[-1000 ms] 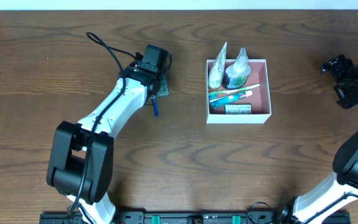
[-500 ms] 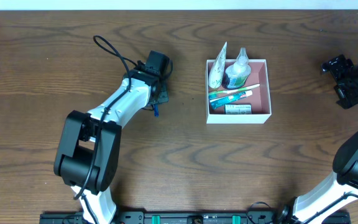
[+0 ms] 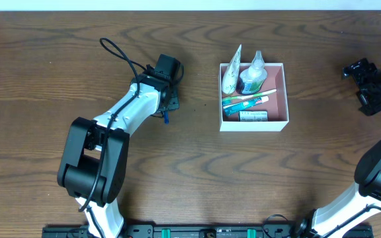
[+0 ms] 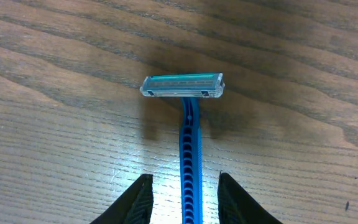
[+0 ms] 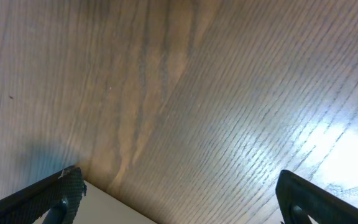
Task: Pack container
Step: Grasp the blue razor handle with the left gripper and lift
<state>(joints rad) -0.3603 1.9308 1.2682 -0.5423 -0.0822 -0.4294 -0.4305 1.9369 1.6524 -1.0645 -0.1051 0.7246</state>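
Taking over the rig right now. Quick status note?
Left gripper: open, fingers either side of the blue razor handle, not closed on it.
Right gripper: open, empty, at the far right of the table.
Done: tube, bottle, toothbrush and small packet are in the container.
Left: grasp the razor, put it in.

Both arms are white shells with bulky black joint housings: left arm (image 3: 127,109), right arm (image 3: 341,205). A thin black cable (image 3: 118,51) loops loose off the left wrist. The right arm's wrist head (image 3: 369,86) is all black and knobbly. Smooth, tapered black left fingers (image 4: 137,202); right fingers (image 5: 48,198) dark, flat-edged.
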